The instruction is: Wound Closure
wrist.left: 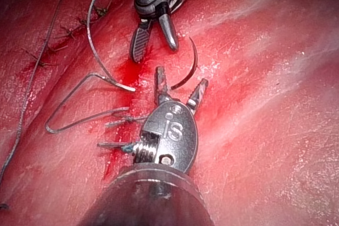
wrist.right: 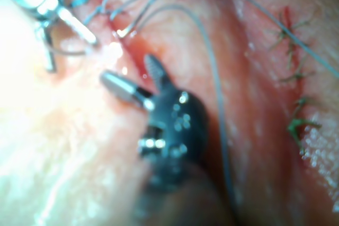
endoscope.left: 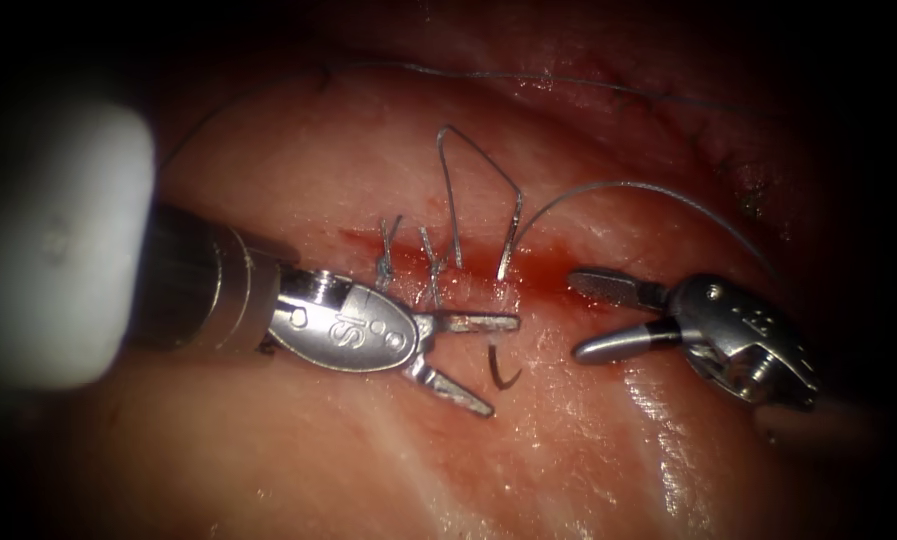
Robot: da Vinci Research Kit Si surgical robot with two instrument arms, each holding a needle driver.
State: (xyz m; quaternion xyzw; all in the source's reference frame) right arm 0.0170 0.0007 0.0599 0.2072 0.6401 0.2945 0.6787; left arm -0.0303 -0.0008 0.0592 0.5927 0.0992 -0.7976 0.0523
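steel hands: two, left hand [endoscope.left: 488,365] and right hand [endoscope.left: 593,315] both spread, empty; one needle [endoscope.left: 503,368] in tissue [endoscope.left: 368,470].

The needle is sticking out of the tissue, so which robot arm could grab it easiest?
Probably the left. The left tool is open with the needle between its two jaws, free of both. The right tool, also open and holding nothing, sits farther away. The needle's lower end seems to enter the tissue.

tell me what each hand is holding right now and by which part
Nothing is held. The left hand and right hand both stand open; the needle is stuck through the tissue, its tip end sticking out between the left hand's jaws, gripped by neither.
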